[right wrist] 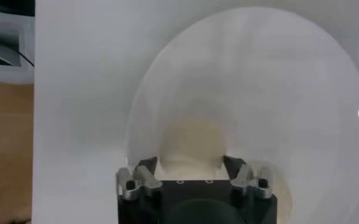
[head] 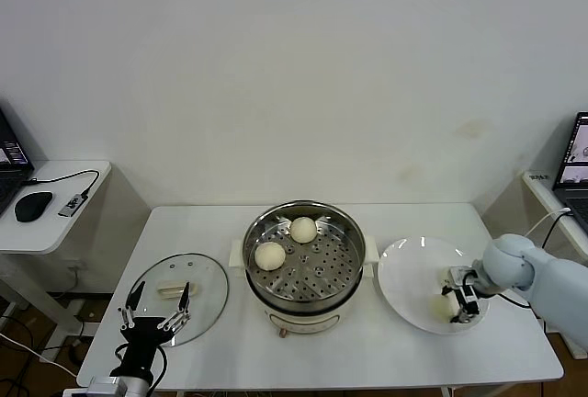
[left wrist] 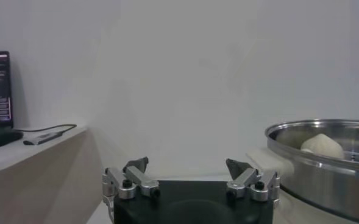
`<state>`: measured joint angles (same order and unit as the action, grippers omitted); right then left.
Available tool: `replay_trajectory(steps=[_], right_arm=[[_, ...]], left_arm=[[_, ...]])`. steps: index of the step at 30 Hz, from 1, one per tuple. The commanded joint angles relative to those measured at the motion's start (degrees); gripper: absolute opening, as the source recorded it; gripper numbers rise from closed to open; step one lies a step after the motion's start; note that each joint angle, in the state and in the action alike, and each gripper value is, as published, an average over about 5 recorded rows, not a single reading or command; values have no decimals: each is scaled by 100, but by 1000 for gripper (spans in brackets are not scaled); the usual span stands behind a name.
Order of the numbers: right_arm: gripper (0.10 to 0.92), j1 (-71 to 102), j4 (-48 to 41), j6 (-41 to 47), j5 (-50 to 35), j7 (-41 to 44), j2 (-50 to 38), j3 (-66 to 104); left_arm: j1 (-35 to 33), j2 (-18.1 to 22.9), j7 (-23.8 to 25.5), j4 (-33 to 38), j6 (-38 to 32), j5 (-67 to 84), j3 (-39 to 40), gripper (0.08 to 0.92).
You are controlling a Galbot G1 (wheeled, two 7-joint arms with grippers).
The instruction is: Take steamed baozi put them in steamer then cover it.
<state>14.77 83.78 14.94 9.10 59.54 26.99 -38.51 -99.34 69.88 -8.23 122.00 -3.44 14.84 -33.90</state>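
Two steamed baozi (head: 303, 229) (head: 270, 255) lie in the steamer (head: 333, 270), a steel perforated basket on a cream pot at the table's middle. Two more baozi (right wrist: 191, 141) lie on the white plate (head: 409, 273) at the right. My right gripper (head: 457, 303) (right wrist: 191, 161) reaches down onto the plate, its fingers closing around one baozi. The cover (head: 208, 277), a glass lid with a cream handle, lies flat on the table left of the steamer. My left gripper (head: 161, 298) (left wrist: 188, 163) hovers open over the cover's near edge, holding nothing.
A side table (head: 55, 222) at the far left carries a mouse (head: 34, 204) and cables. A laptop (head: 577, 163) stands at the far right. The steamer's rim (left wrist: 313, 167) and a baozi (left wrist: 321, 145) show in the left wrist view.
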Motion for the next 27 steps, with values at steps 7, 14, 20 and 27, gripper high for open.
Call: replay_trajectory(steps=[7,14,20,27], right_arm=[[505,-1099,117,52,-429,155,-152,-468],[508,-2470,172,56,-1019,339,-256,-665],[509,-4234,239,65,-1643,357,35,-1551],[509,-5376,818,112,-2215,189,886,-2493]], left_arm=[[12,-3,-1,16,-1,-7,8,823],[33,-40,4,3,-1,-10,27,823],[53,-95,5,-25,-3,7,21,823],[79,-65,5,-49,9,15,42,823]])
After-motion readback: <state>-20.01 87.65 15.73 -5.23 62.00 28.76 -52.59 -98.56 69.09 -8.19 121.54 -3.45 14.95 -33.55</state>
